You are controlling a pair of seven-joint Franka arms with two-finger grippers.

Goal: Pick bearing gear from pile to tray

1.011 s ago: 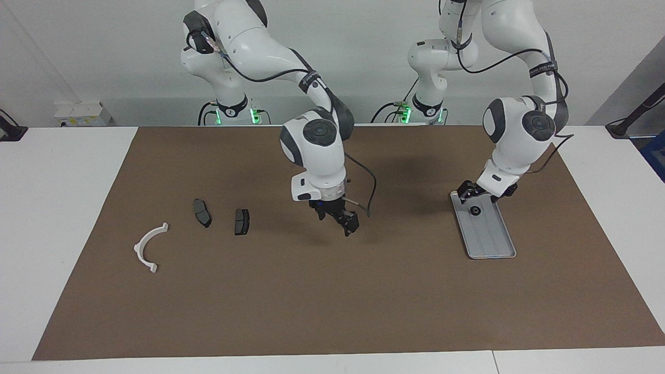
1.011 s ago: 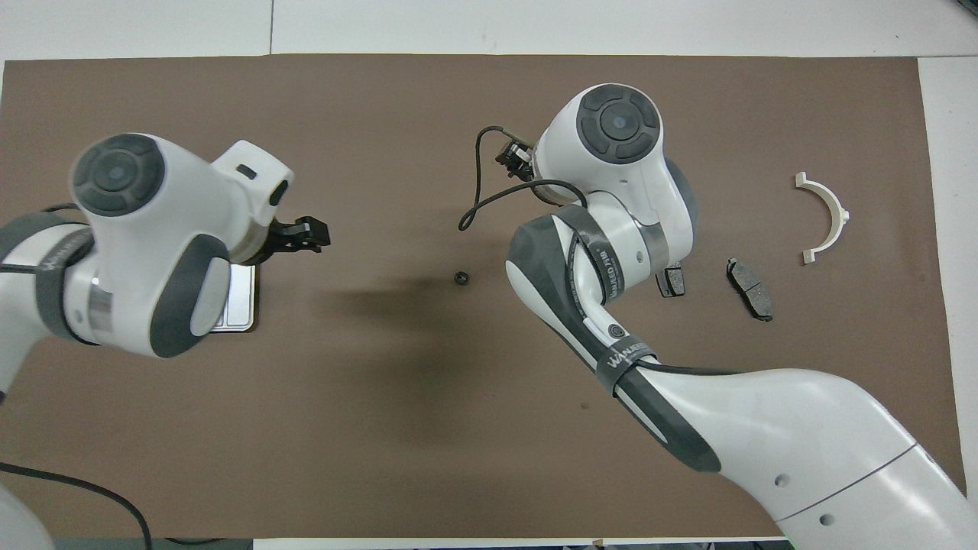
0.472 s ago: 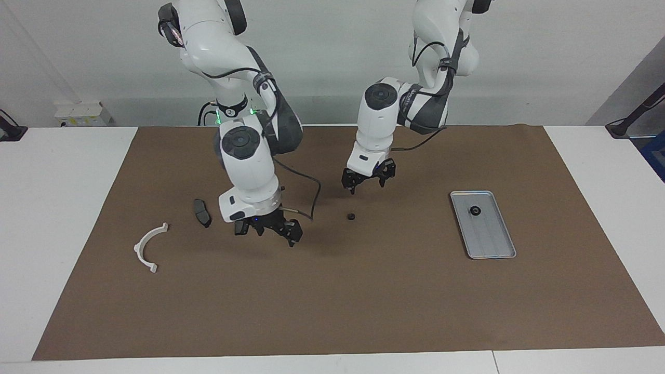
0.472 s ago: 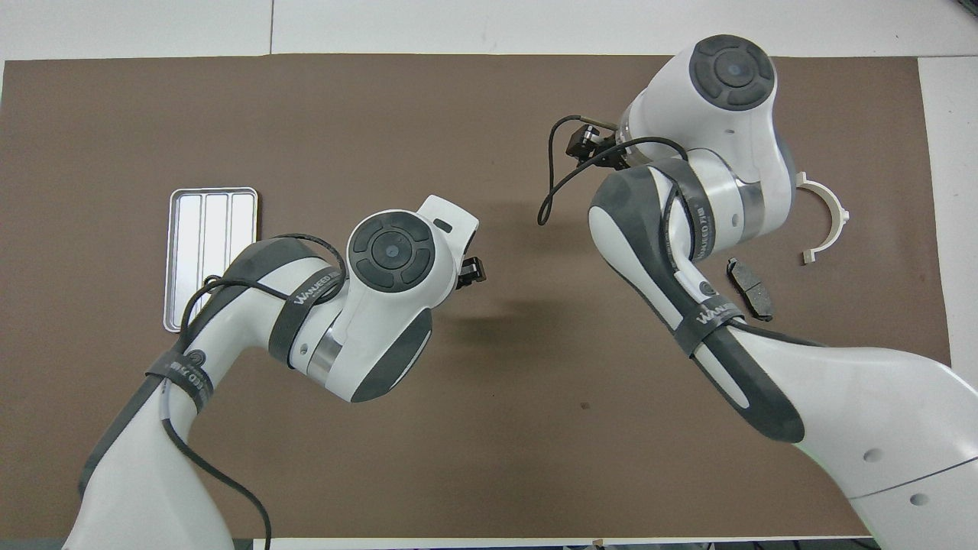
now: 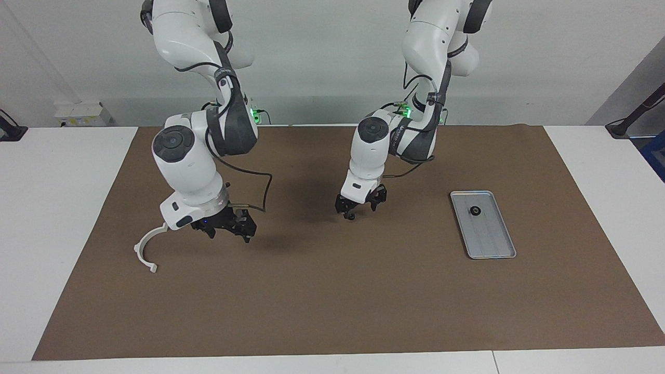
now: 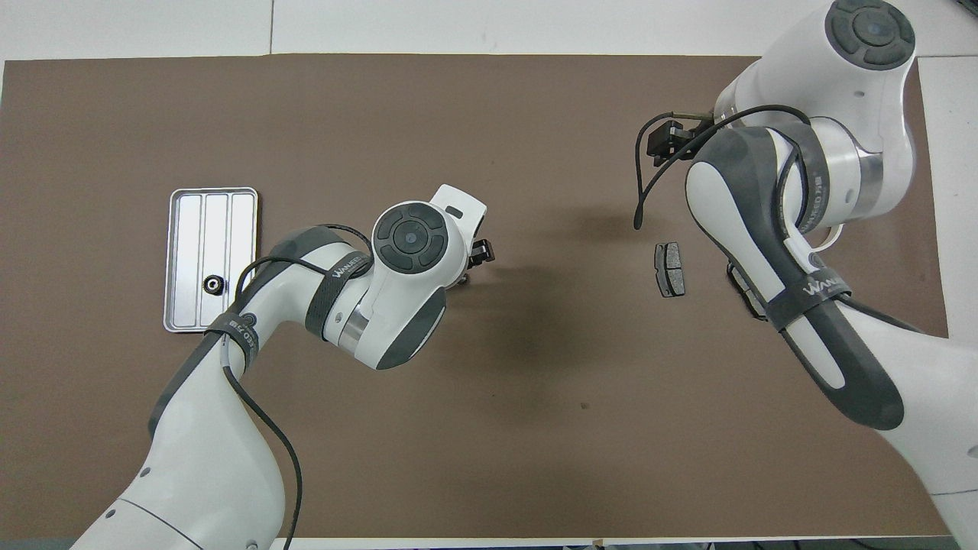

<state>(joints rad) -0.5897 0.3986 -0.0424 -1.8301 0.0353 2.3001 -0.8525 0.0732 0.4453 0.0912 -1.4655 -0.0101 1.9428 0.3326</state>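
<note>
Toward the left arm's end of the counter [image 5: 332, 311], we see the tray [image 5: 493, 244] holding one bearing gear [image 5: 475, 210], long axis running away from the robots. Our left tool [image 5: 355, 210] is open above another bearing gear [image 5: 351, 216] mid-counter; the right tool [image 5: 227, 231], fingers unreadable, hovers beside the white bracket [image 5: 148, 244]

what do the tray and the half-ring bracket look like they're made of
The tray looks like metal, probably aluminium or steel: silver-grey, dull sheen, raised rim, faint pressed ridges along its bottom. The half-ring bracket looks like plastic, possibly moulded or printed: matte white, with small square tabs on its outer edge. Neither is certain from looks alone.
</note>
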